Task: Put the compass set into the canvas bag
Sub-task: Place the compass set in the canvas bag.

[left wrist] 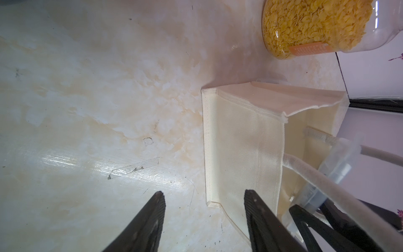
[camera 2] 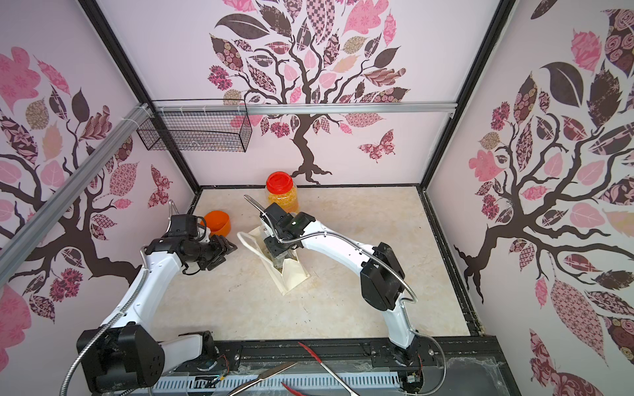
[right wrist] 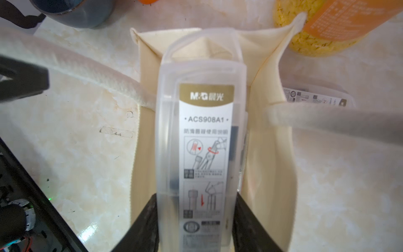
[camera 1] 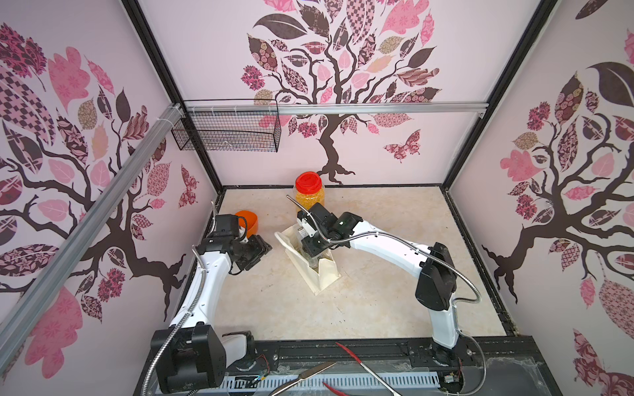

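Right gripper (right wrist: 196,199) clamps the compass set (right wrist: 202,122), arm reaching forward, wrist bent down over the upright bag (right wrist: 272,165); set stands partly inside its mouth. Left gripper (left wrist: 204,193) hangs beside the bag, jaws apart, empty. Jar (camera 1: 309,192) behind holds yellow flakes. Set label reads only in right wrist view.

The right arm (camera 1: 380,245) stretches forward, wrist pitched down, right gripper (right wrist: 195,209) clamped tight; the left gripper (left wrist: 204,195) hovers alongside, jaws apart.

Top views high at front, downward; wrist views close, both on the canvas bag (left wrist: 239,141)
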`<state>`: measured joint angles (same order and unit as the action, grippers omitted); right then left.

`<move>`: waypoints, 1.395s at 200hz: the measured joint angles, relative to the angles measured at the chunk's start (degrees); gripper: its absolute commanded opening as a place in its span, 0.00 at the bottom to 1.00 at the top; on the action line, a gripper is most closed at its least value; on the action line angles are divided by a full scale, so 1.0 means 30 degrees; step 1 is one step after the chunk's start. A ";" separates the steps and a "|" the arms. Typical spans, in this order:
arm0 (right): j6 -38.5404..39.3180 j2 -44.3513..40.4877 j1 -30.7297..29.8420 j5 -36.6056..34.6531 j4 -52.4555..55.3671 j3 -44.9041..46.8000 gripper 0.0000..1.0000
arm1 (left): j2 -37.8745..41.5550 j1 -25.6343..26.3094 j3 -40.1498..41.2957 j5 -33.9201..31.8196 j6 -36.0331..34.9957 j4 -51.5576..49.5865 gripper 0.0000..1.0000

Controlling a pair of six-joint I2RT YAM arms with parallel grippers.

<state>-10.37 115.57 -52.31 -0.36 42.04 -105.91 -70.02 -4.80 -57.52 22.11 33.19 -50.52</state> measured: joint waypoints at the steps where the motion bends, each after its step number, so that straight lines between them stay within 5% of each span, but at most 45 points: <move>1: -0.0007 0.0000 0.0000 -0.0022 -0.0015 0.0007 0.40 | 0.0000 0.0000 0.0000 0.0000 -0.0007 0.0000 0.62; 161: -0.0051 0.0641 0.0000 -0.2375 0.0823 0.1035 0.47 | -0.0102 0.0000 0.0000 0.0000 -0.0029 0.0117 0.62; 279: 0.0175 0.1610 -0.0036 -0.1450 0.3242 -0.2346 0.70 | -0.0007 0.0015 -0.0189 -0.1180 -0.0087 -0.0299 0.62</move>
<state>-9.85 120.40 -52.42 -4.71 51.77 -112.95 -70.04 -4.75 -58.08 18.57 32.93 -51.42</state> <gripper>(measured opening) 0.685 0.620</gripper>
